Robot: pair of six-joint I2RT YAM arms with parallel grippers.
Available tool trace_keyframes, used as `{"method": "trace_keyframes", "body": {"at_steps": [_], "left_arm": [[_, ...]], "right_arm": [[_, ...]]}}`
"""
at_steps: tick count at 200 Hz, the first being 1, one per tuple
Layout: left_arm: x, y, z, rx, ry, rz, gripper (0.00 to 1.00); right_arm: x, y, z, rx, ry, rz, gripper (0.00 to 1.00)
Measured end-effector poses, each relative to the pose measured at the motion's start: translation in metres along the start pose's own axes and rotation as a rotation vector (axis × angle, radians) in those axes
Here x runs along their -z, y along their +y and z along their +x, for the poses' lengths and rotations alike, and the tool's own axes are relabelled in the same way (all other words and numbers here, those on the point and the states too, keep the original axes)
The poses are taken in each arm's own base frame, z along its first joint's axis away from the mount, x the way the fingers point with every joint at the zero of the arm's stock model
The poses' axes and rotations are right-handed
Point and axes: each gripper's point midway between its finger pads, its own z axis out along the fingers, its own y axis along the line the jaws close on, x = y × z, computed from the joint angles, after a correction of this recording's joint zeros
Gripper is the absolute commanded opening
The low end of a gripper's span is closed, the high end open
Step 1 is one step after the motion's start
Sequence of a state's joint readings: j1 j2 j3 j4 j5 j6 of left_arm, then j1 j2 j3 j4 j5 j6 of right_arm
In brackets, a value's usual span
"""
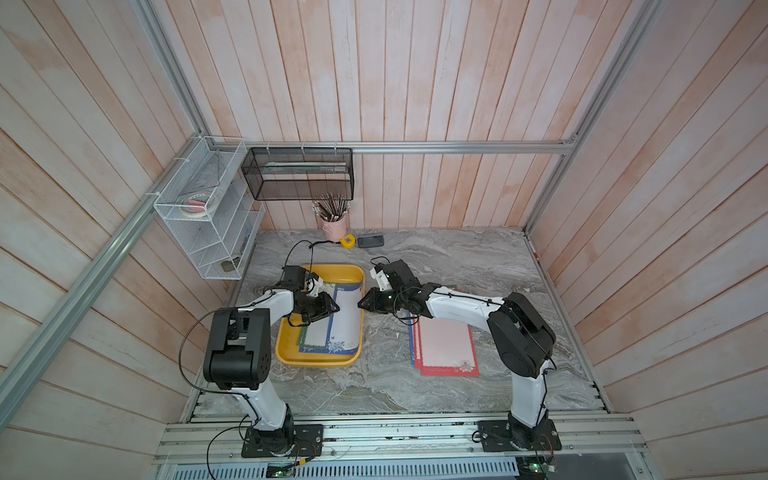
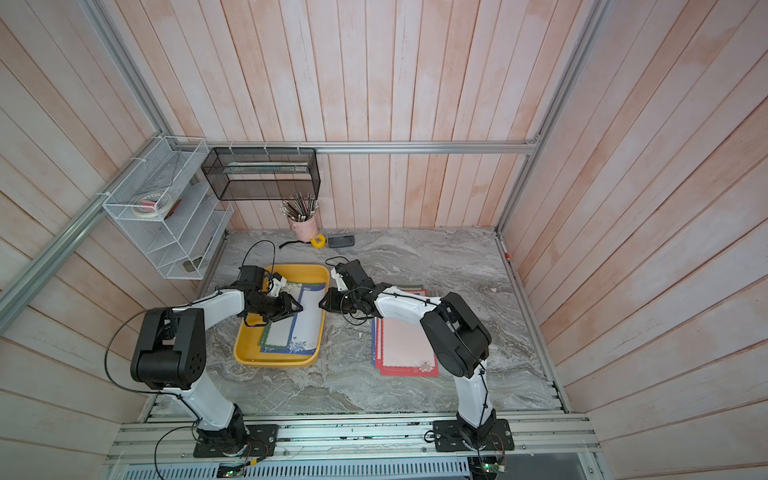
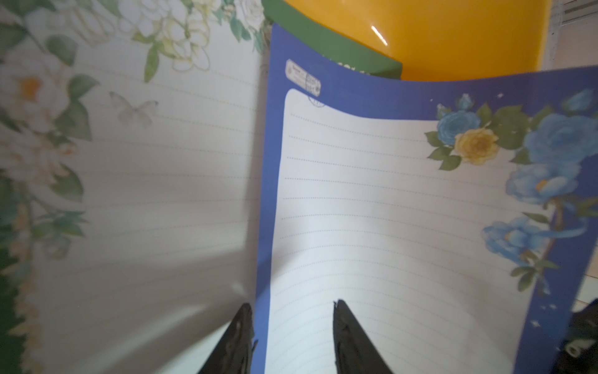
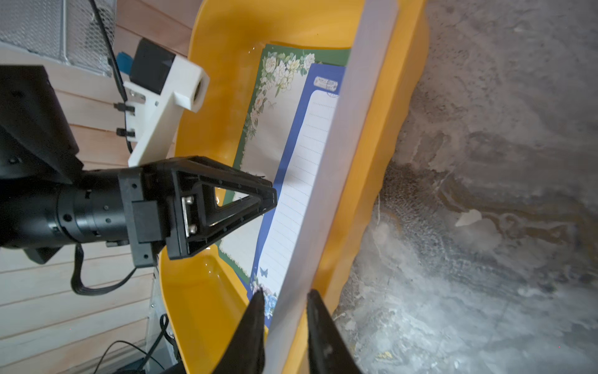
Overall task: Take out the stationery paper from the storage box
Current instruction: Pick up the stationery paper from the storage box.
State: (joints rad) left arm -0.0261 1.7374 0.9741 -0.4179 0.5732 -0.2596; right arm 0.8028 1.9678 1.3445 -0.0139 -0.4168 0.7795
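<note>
The yellow storage box (image 1: 316, 360) (image 2: 274, 360) lies left of centre in both top views and holds stationery paper. A blue-bordered sheet (image 1: 347, 316) (image 3: 388, 210) (image 4: 297, 181) curls upward, its right edge raised above the box's right wall. Beneath it lies a green-bordered sheet (image 1: 316, 332) (image 3: 145, 178). My left gripper (image 1: 334, 308) (image 3: 291, 306) is open, its fingertips resting on these two sheets. My right gripper (image 1: 360, 302) (image 4: 285, 293) stands at the box's right wall, its fingers slightly apart on either side of the raised edge.
A stack of pink, red-bordered sheets (image 1: 444, 345) (image 2: 405, 345) lies on the marble table under the right arm. A pink pencil cup (image 1: 334, 224), a yellow tape measure (image 1: 348, 241) and a dark device (image 1: 370, 241) sit at the back. A white wire rack (image 1: 208, 216) and a black mesh basket (image 1: 299, 174) hang on the wall.
</note>
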Motion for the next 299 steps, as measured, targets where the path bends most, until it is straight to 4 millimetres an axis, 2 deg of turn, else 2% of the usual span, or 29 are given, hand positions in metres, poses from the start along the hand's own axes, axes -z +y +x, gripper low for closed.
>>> {"method": "trace_keyframes", "body": {"at_steps": [39,83,149,184,236,299], "left_arm": [[0.000,-0.004,-0.001,0.002,-0.003,0.022,0.43],[0.002,-0.008,-0.003,0.001,-0.012,0.036,0.42],[0.004,-0.010,-0.006,-0.007,-0.023,0.041,0.42],[0.004,-0.010,-0.006,-0.008,-0.024,0.041,0.42],[0.006,-0.012,-0.007,-0.014,-0.032,0.043,0.42],[0.010,-0.017,-0.011,-0.028,-0.050,0.057,0.41]], "right_arm": [[-0.001,0.005,-0.004,0.002,0.000,-0.002,0.31],[-0.006,0.004,-0.003,-0.003,0.021,0.009,0.45],[-0.004,0.020,-0.004,0.009,0.034,-0.020,0.60],[-0.008,0.018,-0.003,0.002,0.047,-0.011,0.62],[-0.008,0.014,-0.004,-0.005,0.045,0.016,0.59],[-0.008,0.005,-0.005,-0.004,0.034,0.061,0.34]]}}
